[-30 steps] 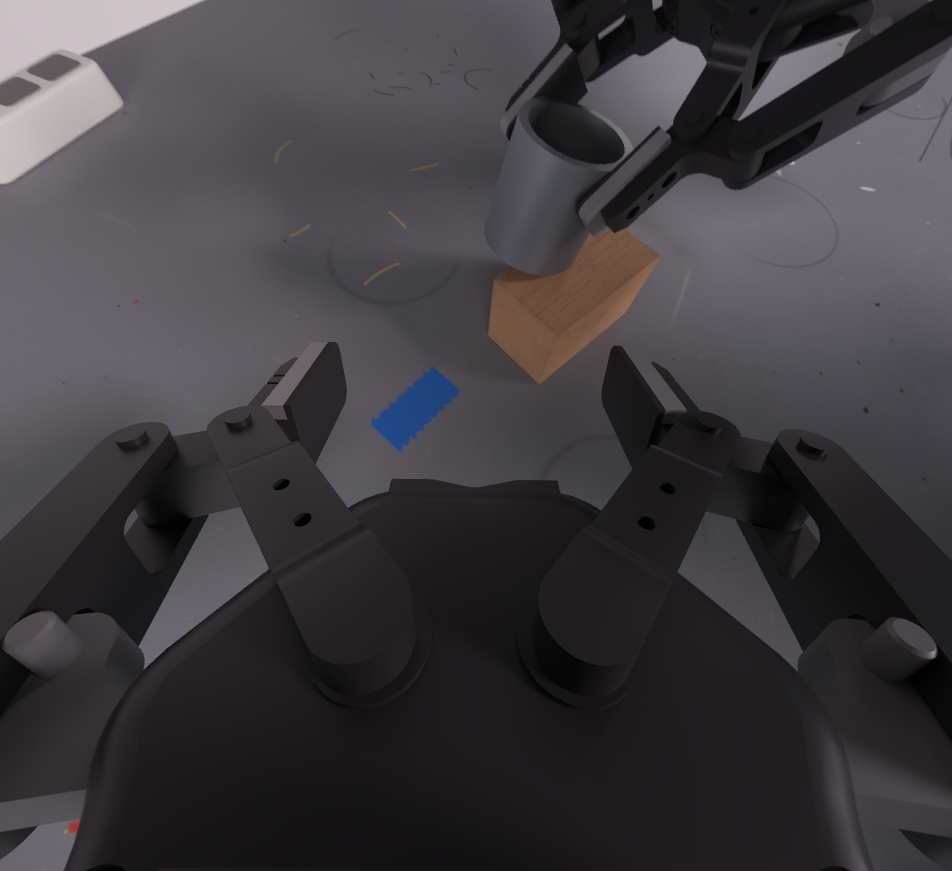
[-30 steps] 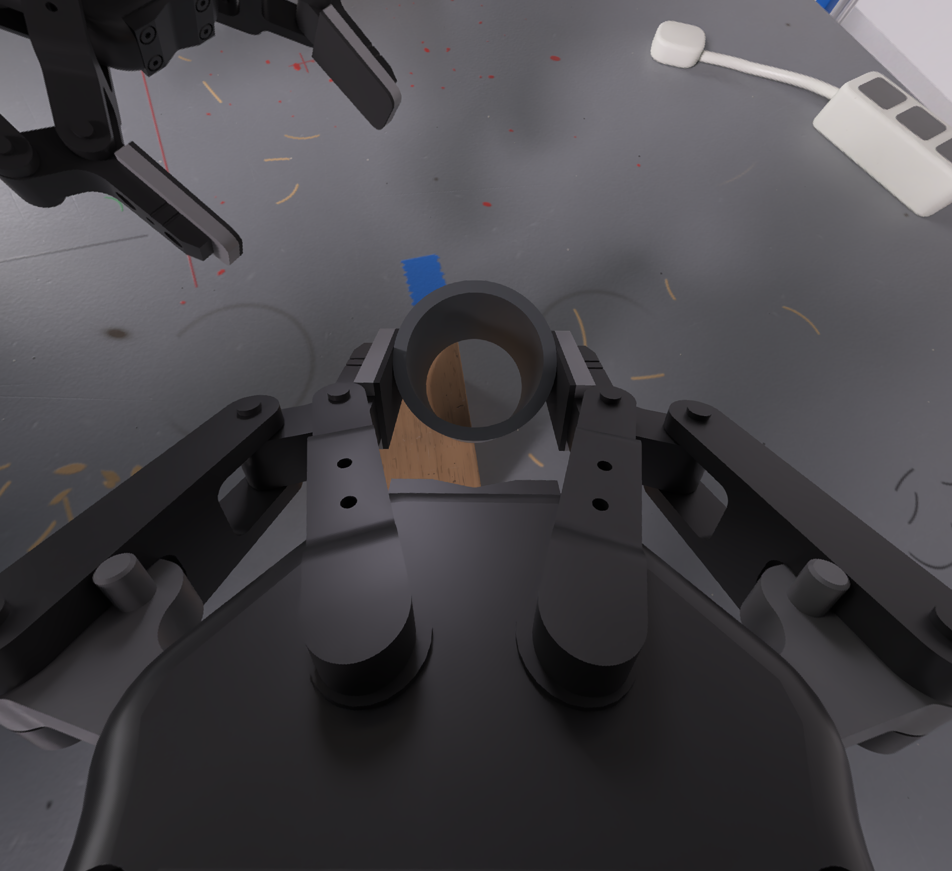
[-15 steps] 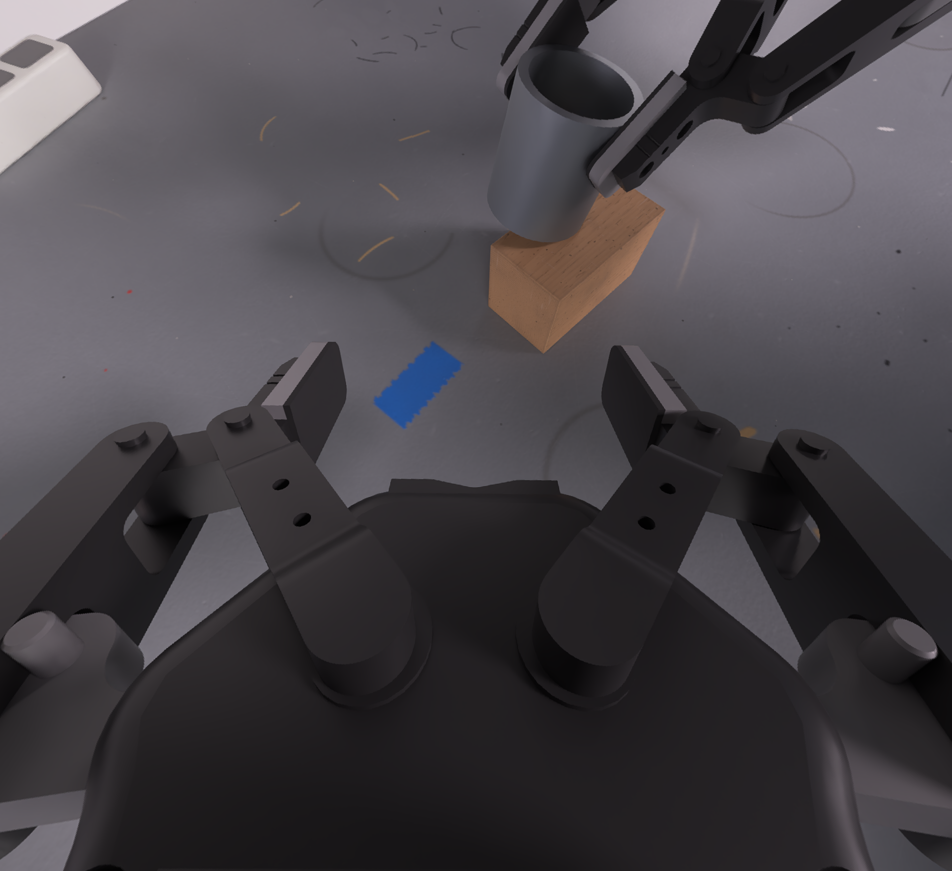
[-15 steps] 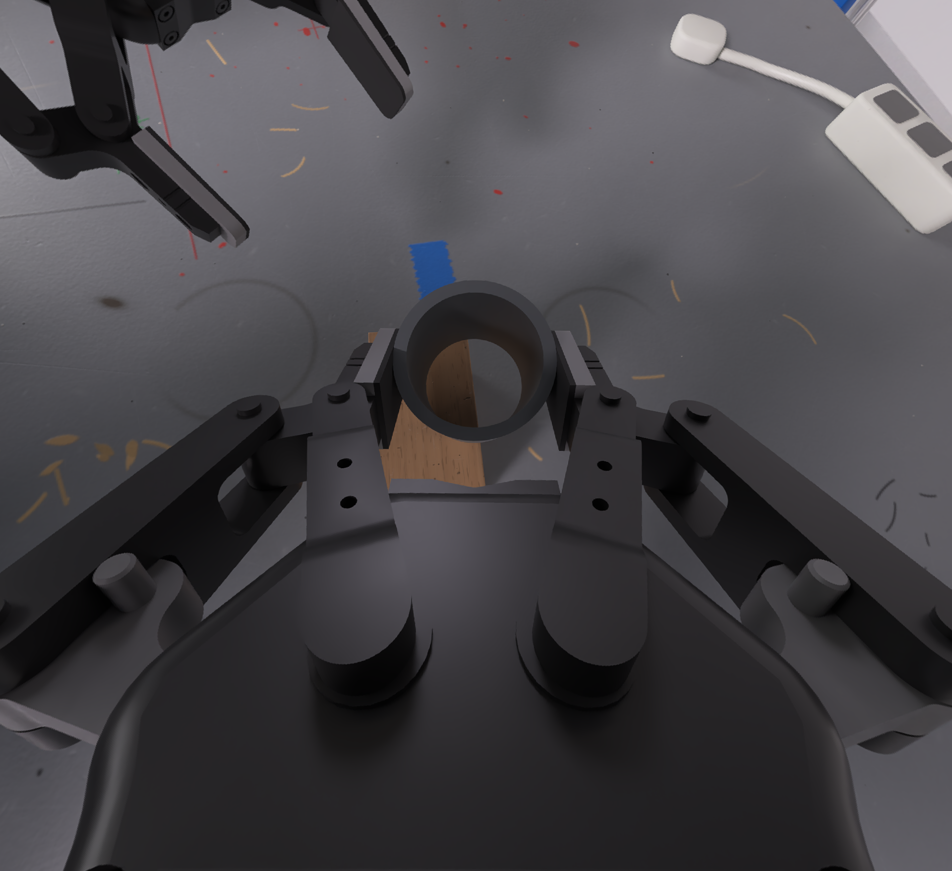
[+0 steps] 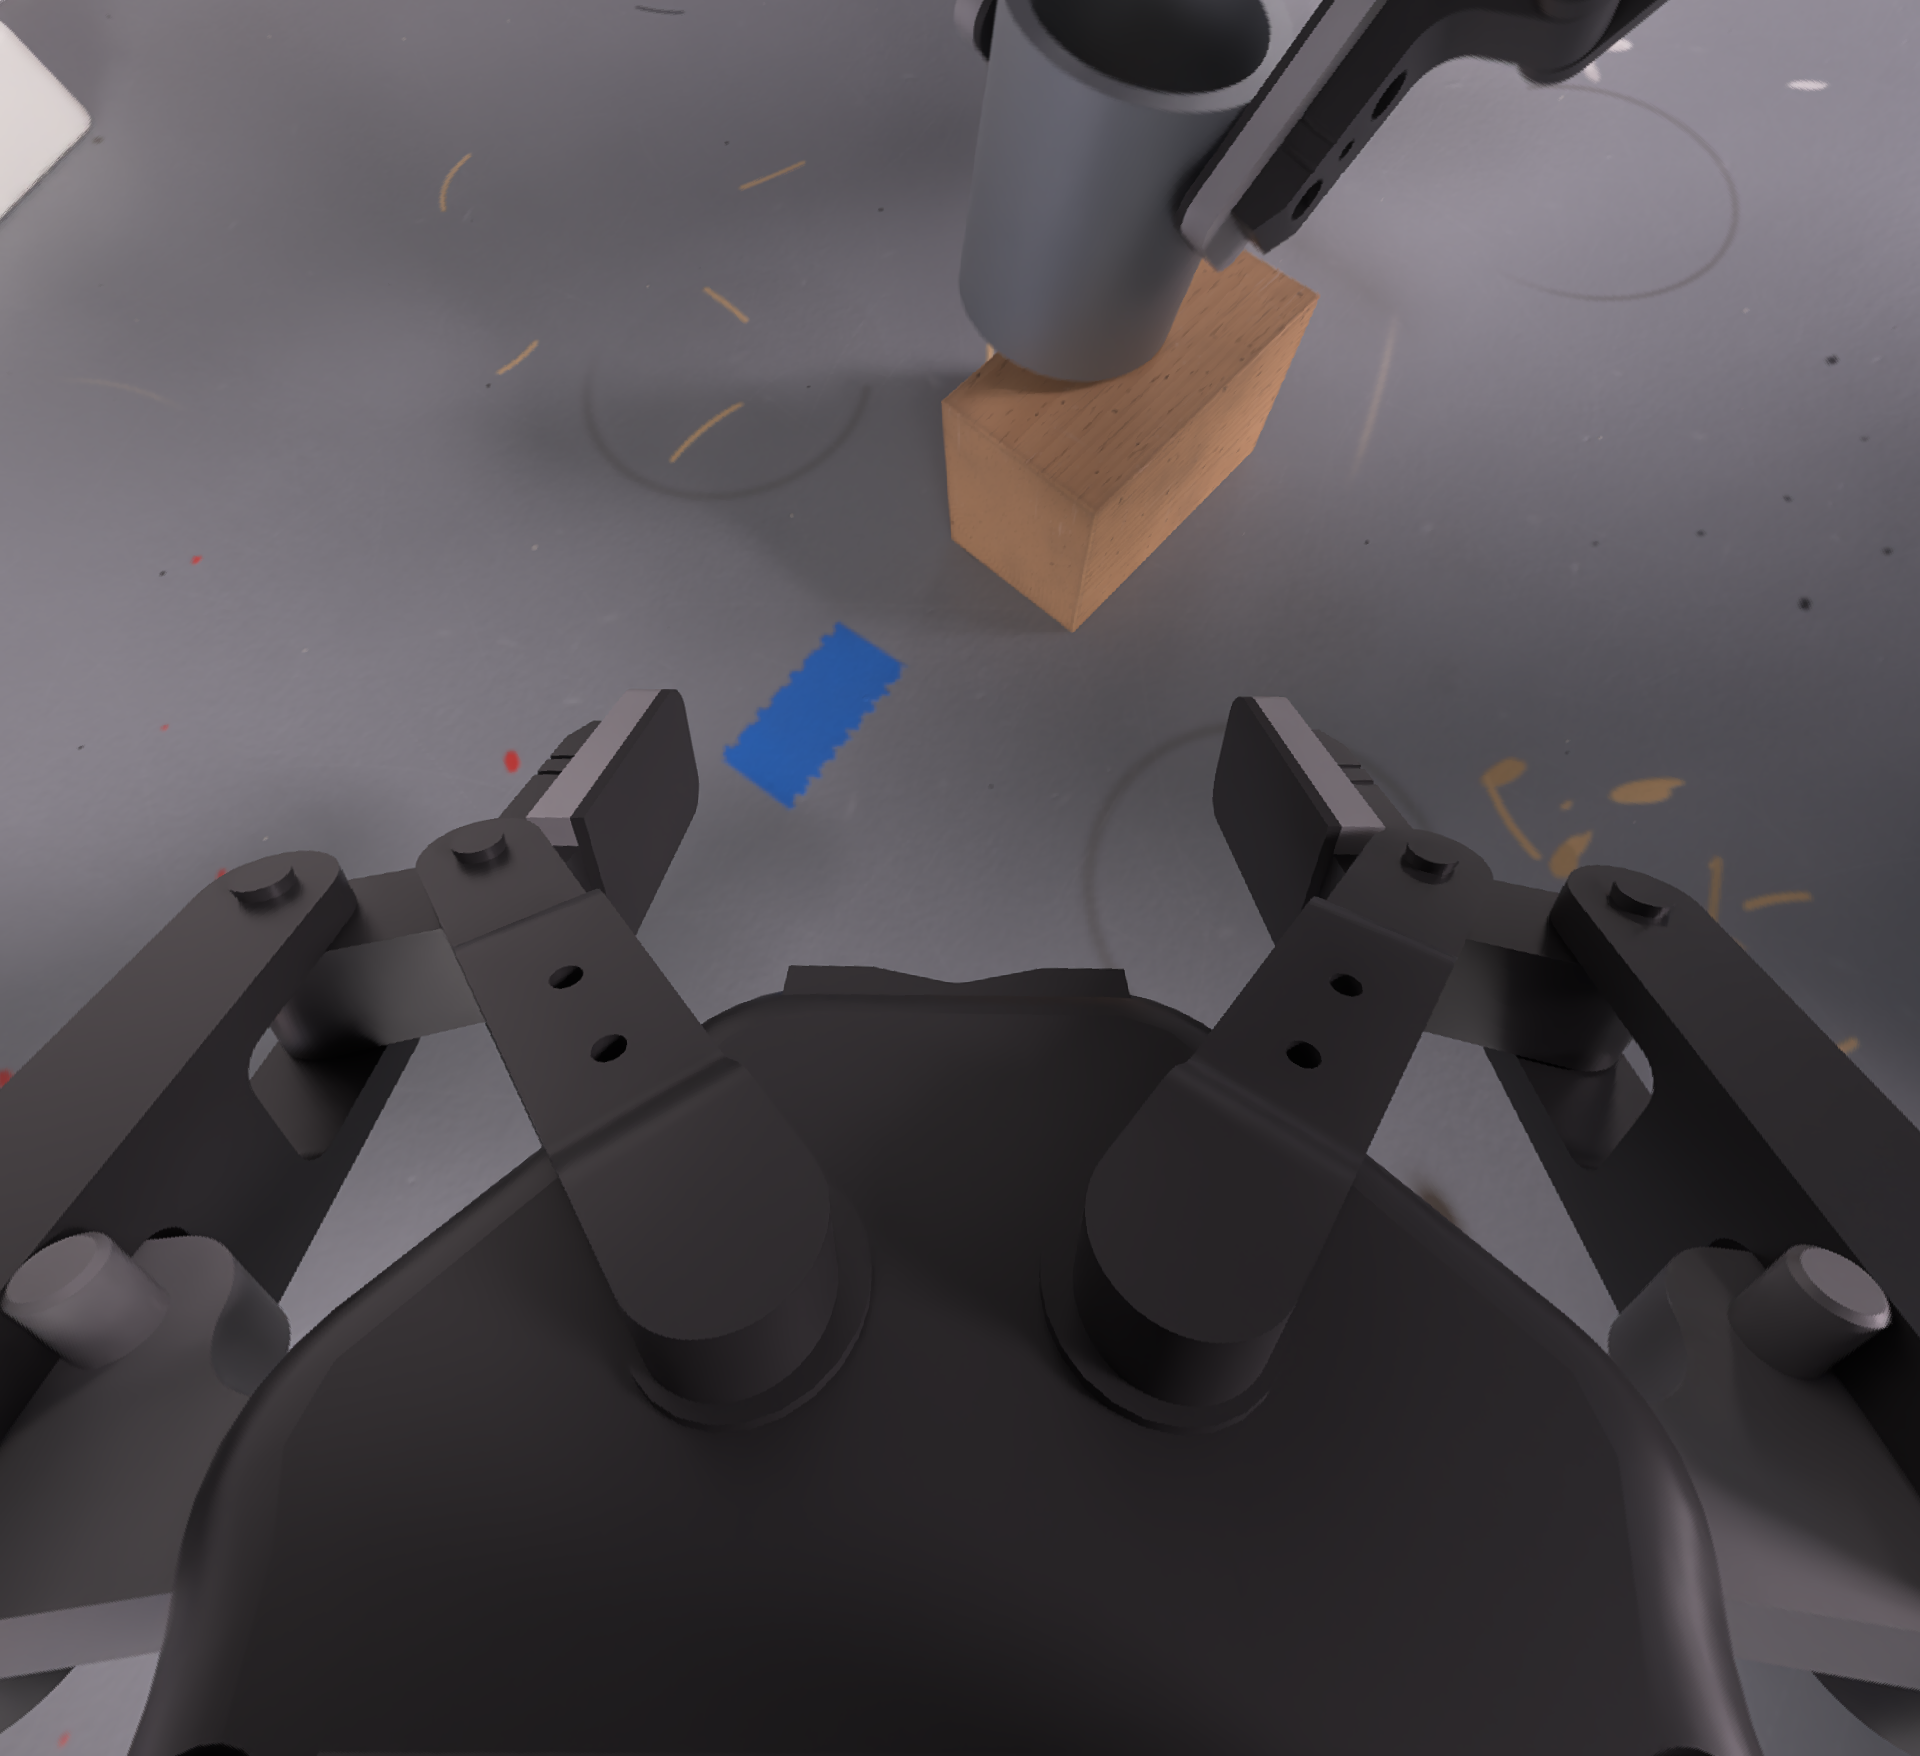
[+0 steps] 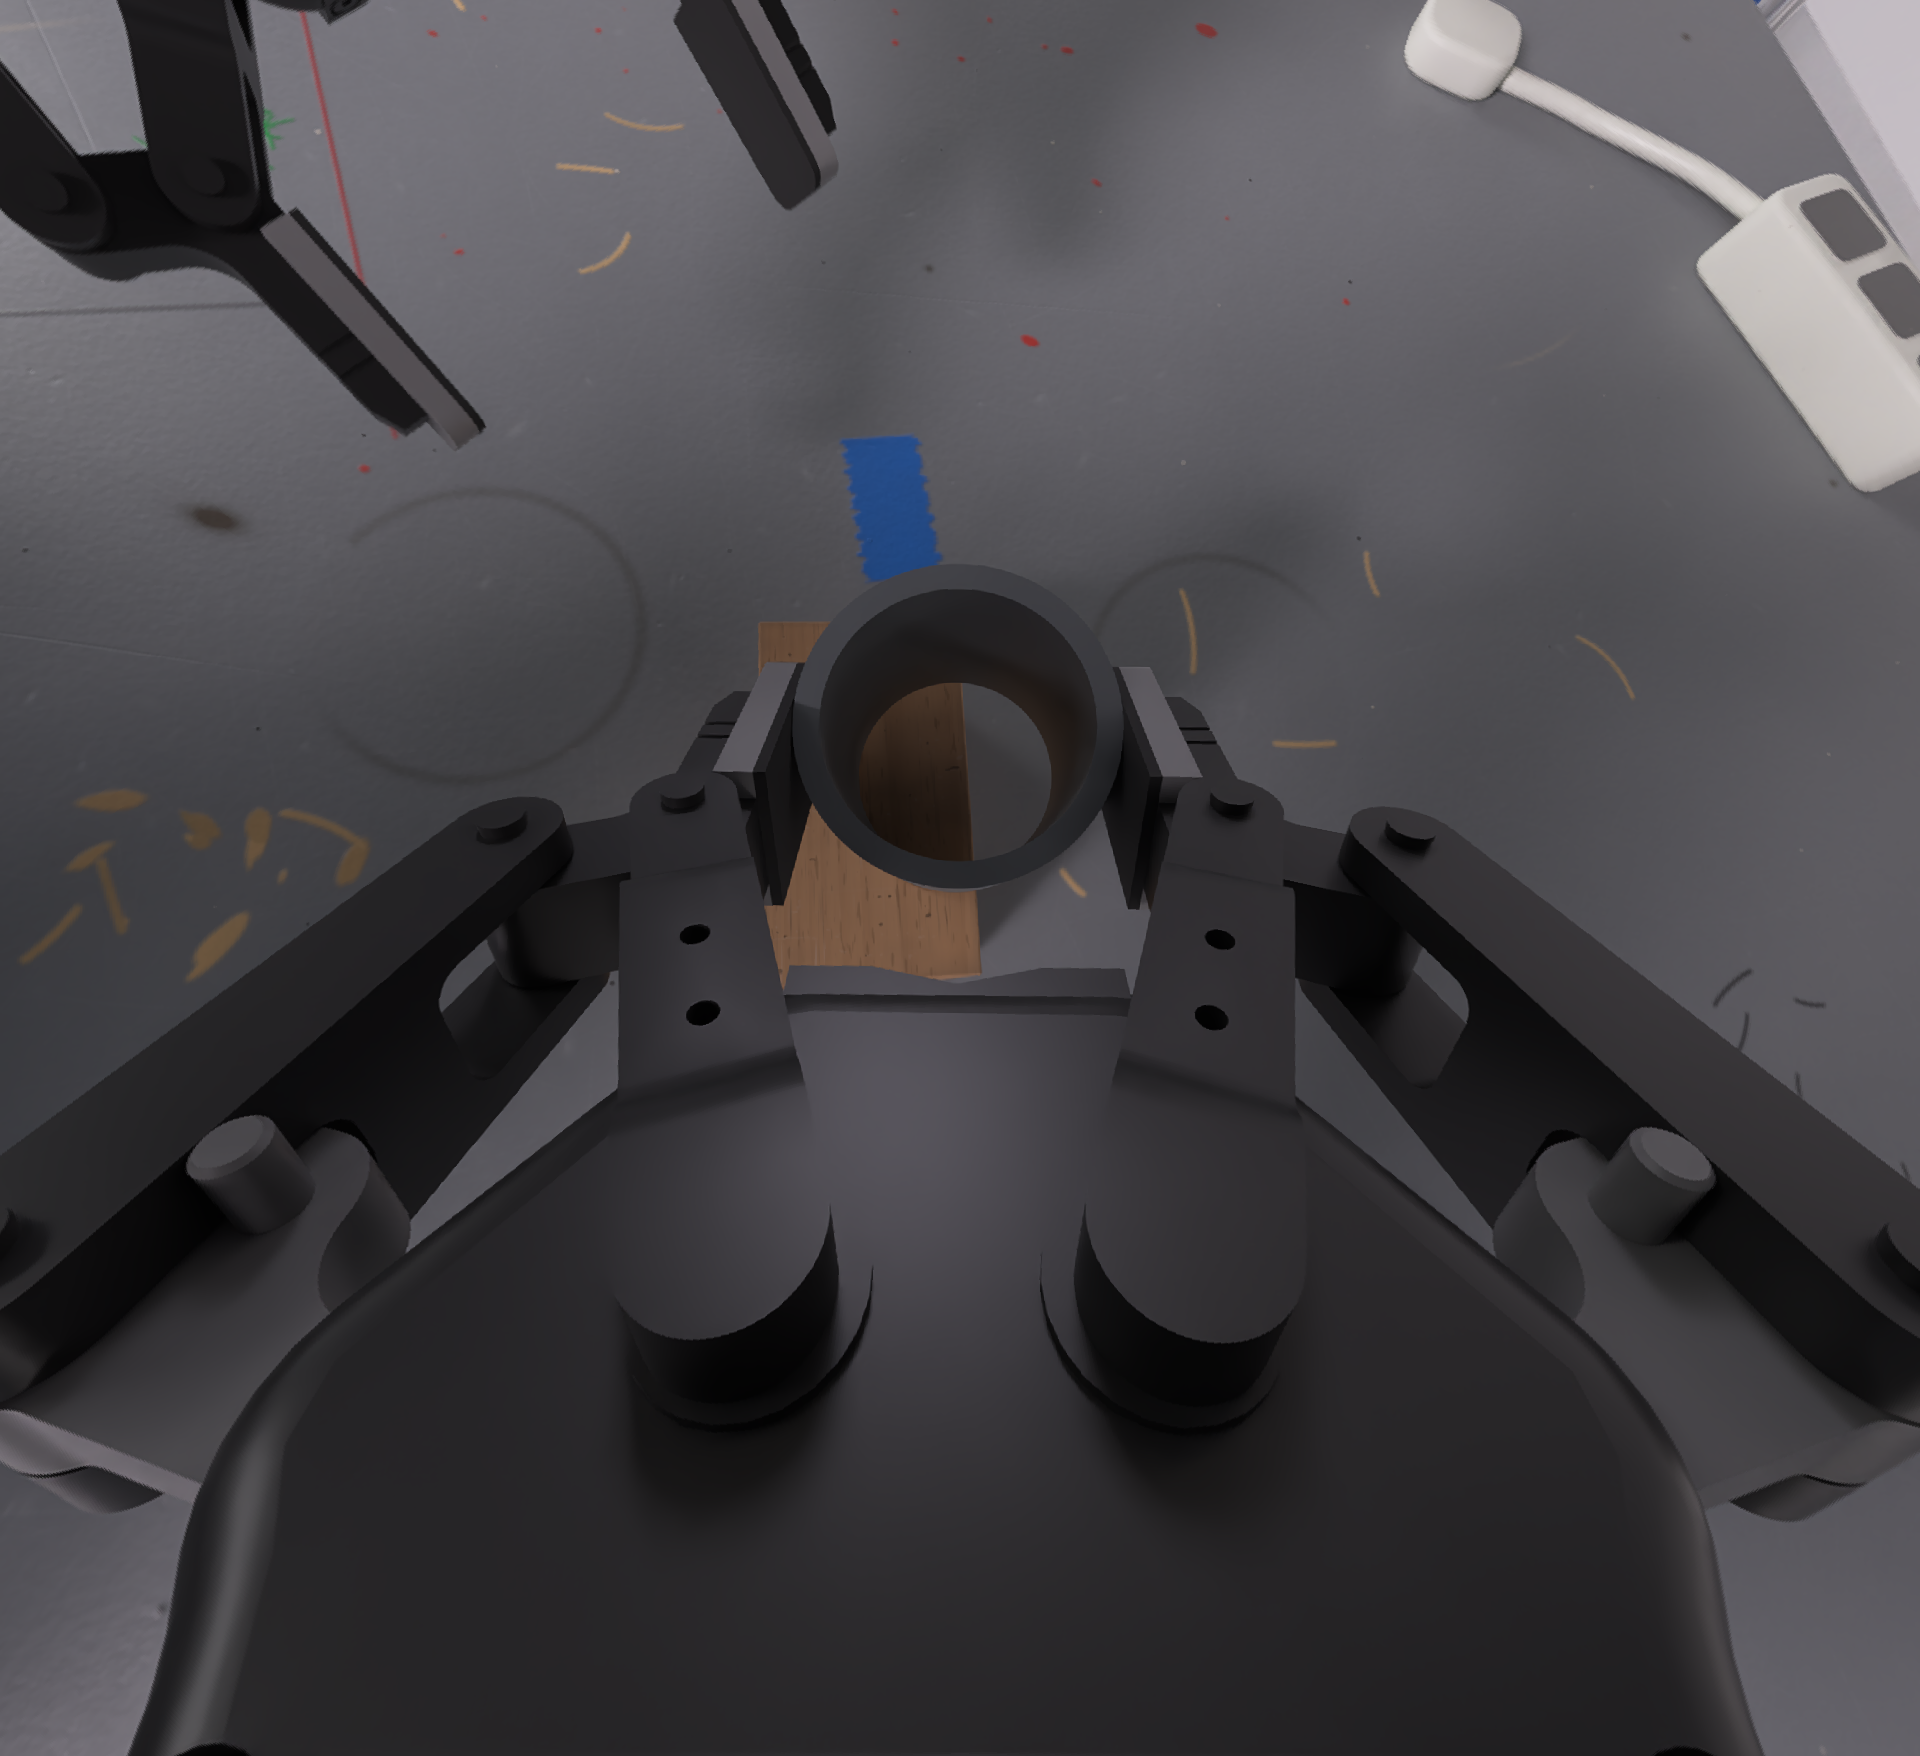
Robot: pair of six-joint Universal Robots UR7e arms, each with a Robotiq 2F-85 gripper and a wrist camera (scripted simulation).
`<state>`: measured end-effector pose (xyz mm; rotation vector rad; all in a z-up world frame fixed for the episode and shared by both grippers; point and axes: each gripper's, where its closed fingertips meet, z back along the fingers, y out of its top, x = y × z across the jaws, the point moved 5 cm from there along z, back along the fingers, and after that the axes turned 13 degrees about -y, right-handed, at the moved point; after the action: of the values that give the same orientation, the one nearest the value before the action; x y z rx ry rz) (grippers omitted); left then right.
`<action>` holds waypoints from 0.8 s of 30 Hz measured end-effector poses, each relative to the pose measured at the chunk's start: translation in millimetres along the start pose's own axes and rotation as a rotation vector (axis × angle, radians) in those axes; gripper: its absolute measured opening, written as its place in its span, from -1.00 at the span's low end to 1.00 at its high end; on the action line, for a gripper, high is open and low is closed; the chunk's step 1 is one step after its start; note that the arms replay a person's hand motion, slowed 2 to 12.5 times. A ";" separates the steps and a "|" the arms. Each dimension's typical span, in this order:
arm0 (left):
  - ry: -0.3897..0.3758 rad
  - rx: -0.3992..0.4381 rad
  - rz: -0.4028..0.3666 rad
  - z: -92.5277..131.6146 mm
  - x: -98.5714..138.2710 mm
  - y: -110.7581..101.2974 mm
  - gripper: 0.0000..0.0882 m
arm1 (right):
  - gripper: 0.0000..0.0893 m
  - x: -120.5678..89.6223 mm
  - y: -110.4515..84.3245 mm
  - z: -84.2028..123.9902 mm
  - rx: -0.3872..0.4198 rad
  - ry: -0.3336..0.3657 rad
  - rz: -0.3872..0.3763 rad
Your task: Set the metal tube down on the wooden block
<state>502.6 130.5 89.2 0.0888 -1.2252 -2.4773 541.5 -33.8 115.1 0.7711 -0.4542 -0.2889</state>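
Note:
The metal tube [image 5: 1081, 179] is a short grey open cylinder, held near upright with a slight tilt. My right gripper [image 6: 954, 750] is shut on the tube [image 6: 956, 626], one pad on each side. The tube's lower end is over the far left part of the wooden block [image 5: 1101, 470]. Looking down through the tube, I see the block [image 6: 873, 917] under its left half and table under its right half. I cannot tell if tube and block touch. My left gripper [image 5: 956, 771] is open and empty, short of the block, and also shows in the right wrist view [image 6: 623, 298].
A strip of blue tape [image 5: 814, 714] lies on the grey table between my left gripper and the block. A white power strip [image 6: 1829, 324] with a cable and plug [image 6: 1460, 39] lies at the right edge. The table [image 5: 312, 459] carries scratches and paint specks.
My left gripper has moved closer to the block and tube and stays open. My right gripper stays shut on the tube and has shifted slightly over the block.

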 end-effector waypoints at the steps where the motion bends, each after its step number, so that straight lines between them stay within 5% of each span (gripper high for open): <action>1: 0.005 -0.004 -0.002 1.4 -0.9 -1.0 0.94 | 0.08 0.6 -0.7 0.7 -0.002 -0.001 0.001; 14: 0.026 0.105 0.039 21.4 -18.4 12.3 0.94 | 0.08 1.8 3.0 7.3 0.018 0.012 -0.001; 24: 0.007 0.118 0.004 13.6 -31.0 23.3 0.94 | 0.08 -0.9 3.2 6.1 0.006 0.016 0.017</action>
<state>535.4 139.0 112.4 0.1257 -1.3669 -2.3984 538.0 -35.0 121.0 0.7741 -0.4466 -0.2656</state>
